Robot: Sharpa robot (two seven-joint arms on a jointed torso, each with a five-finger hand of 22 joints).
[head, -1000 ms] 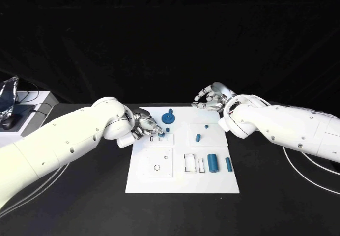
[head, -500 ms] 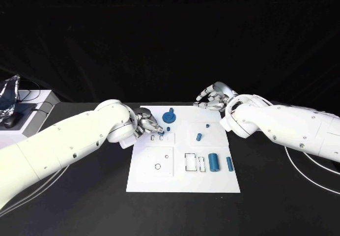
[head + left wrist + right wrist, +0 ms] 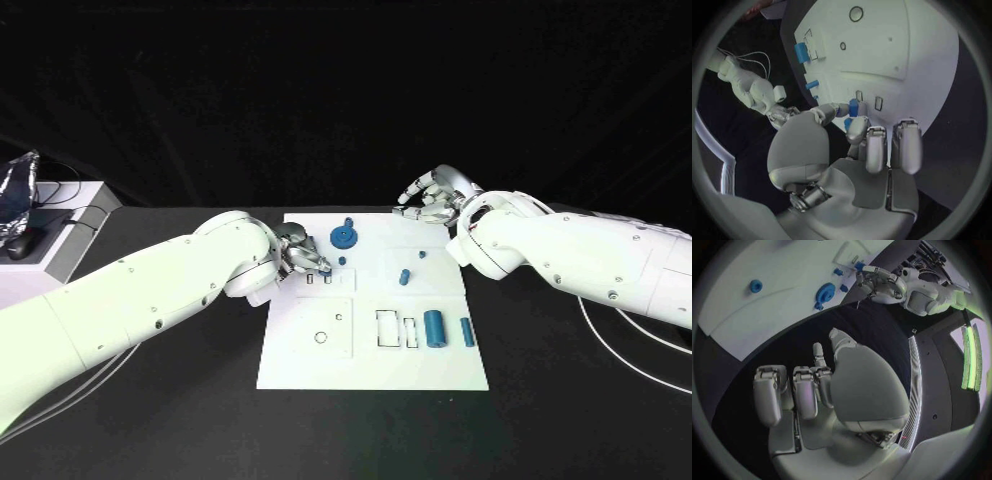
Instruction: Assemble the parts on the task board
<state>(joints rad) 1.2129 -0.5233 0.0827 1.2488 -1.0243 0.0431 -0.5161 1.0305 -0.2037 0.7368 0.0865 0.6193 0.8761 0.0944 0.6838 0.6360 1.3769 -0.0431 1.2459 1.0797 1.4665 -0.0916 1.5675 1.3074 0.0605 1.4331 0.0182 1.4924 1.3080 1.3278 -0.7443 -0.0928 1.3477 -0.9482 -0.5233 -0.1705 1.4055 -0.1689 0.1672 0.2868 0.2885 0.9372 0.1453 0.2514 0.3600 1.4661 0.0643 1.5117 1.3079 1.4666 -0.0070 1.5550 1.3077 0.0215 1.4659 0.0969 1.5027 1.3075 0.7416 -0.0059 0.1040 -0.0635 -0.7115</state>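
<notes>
I see the task board [image 3: 433, 375] lying in the middle of the black table [image 3: 144, 420], with bare table along both its long edges. My left hand [image 3: 303, 256] sits over the board's left edge near the far corner, pinching a small blue part [image 3: 854, 107] between thumb and fingertip just above two small slots [image 3: 868, 99]. A blue disc [image 3: 345, 237] stands near the far edge; two blue cylinders [image 3: 433, 328] lie toward the right edge. My right hand [image 3: 433, 200] hovers beyond the far right corner, fingers curled in on nothing.
</notes>
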